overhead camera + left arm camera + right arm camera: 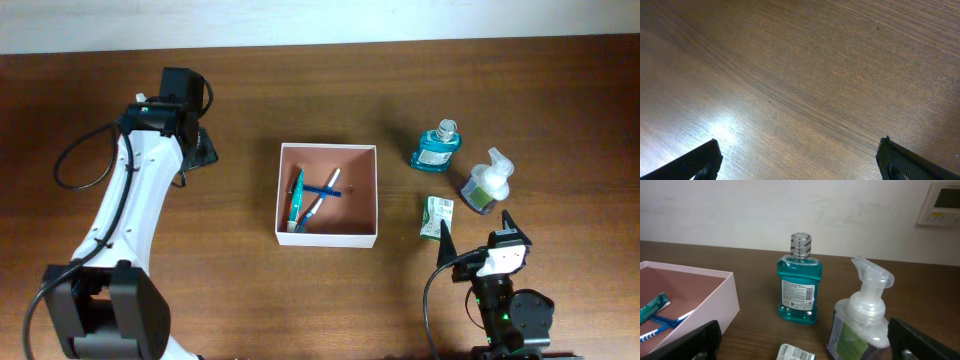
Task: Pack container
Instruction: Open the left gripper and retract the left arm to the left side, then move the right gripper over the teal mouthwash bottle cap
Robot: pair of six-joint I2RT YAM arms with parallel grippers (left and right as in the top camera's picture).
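Container (350, 190), bench centre: toothbrush (322, 192) and toothpaste tube (296, 200) packed. Unpacked toward right edge: mouthwash bottle (437, 146), foam pump bottle (486, 183), small packet (436, 216). Left pincer (799, 162) and right pincer (476, 230) wide, empty.

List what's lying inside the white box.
A teal tube and blue-and-white toothbrush handles lie crossed in the container, in its left half; the rest of its floor is bare. Anything beneath them is hidden.

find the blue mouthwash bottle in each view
overhead: blue mouthwash bottle upper right, right of the container
left wrist: not in it, only bare table
right wrist: centre, upright, right of the container
shared landmark: the pump bottle beside it, in overhead and right wrist
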